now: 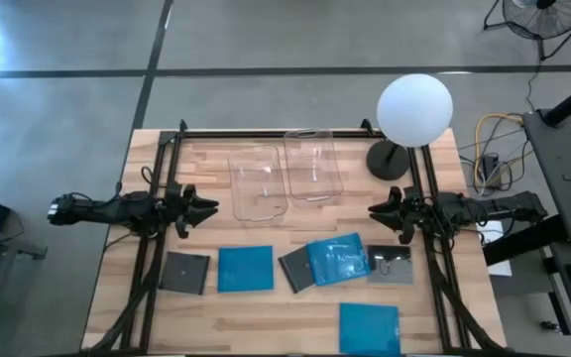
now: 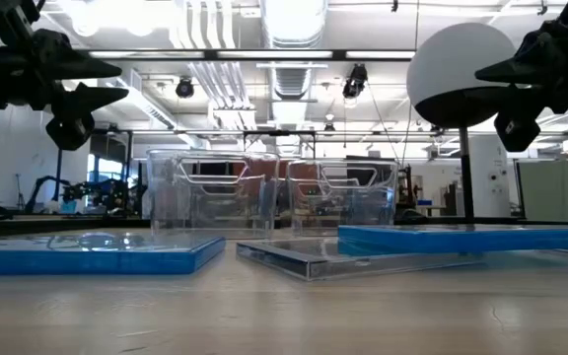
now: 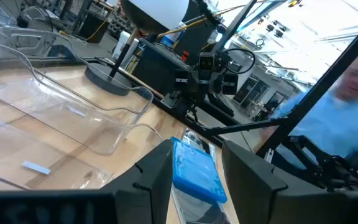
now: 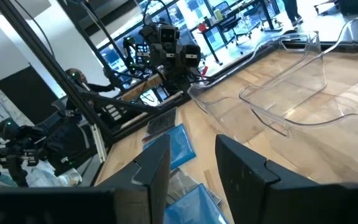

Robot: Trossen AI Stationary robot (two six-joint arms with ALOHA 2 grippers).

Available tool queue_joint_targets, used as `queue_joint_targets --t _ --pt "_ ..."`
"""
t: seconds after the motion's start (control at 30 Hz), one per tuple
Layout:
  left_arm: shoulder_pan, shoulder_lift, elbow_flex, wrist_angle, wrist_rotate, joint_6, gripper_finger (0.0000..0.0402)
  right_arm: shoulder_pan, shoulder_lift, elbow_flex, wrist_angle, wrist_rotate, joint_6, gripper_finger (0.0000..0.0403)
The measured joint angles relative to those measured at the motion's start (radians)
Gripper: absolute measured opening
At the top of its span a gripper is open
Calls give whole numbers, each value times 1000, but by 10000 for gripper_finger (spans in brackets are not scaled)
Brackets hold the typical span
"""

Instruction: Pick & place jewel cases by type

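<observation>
Six cases lie on the near half of the table [image 1: 266, 332], none yet in a bin. From the left there is a grey case [image 1: 185, 272], then a blue case [image 1: 245, 269] just beside it. In the middle a second blue case [image 1: 338, 259] lies tilted, and it partly covers a dark case [image 1: 295, 269] on its left. A grey case [image 1: 393, 264] is at its right side, and a third blue case [image 1: 370, 327] sits alone near the front edge. The two clear bins [image 1: 285, 174] stand side by side behind them and look empty.

The left gripper [image 1: 209, 207] hangs above the table with its jaws parted, and it holds nothing. The right gripper [image 1: 377, 210] also hangs free, jaws apart and empty.

I think the first pick is the step now. It seems better to begin with a case that lies alone, for example the left blue one, and to leave the overlapped pair for later. A thin flat case gives little edge to grasp, so the fingers should come down straight over two opposite edges. Each colour should go in its own bin.
</observation>
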Motion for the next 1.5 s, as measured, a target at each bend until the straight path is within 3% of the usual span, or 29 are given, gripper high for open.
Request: queue_joint_targets --t 0.73,0.83,0.9,1.0,1.07,1.2,1.33,1.5 --pt "0 0 0 0 0 0 122 0 0 0 0 2 0 123" --pt "0 0 0 0 0 0 122 0 0 0 8 63 18 123" --pt "0 0 0 0 0 0 122 0 0 0 10 76 125 123" --pt "0 0 0 0 0 0 122 0 6 0 10 87 496 123" --pt "0 0 0 0 0 0 122 0 21 0 13 107 631 123" --pt "0 0 0 0 0 0 122 0 55 0 38 242 779 123" --pt "0 0 0 0 0 0 122 -1 108 2 124 282 840 123" --pt "0 0 0 0 0 0 122 8 247 9 107 284 1004 123"
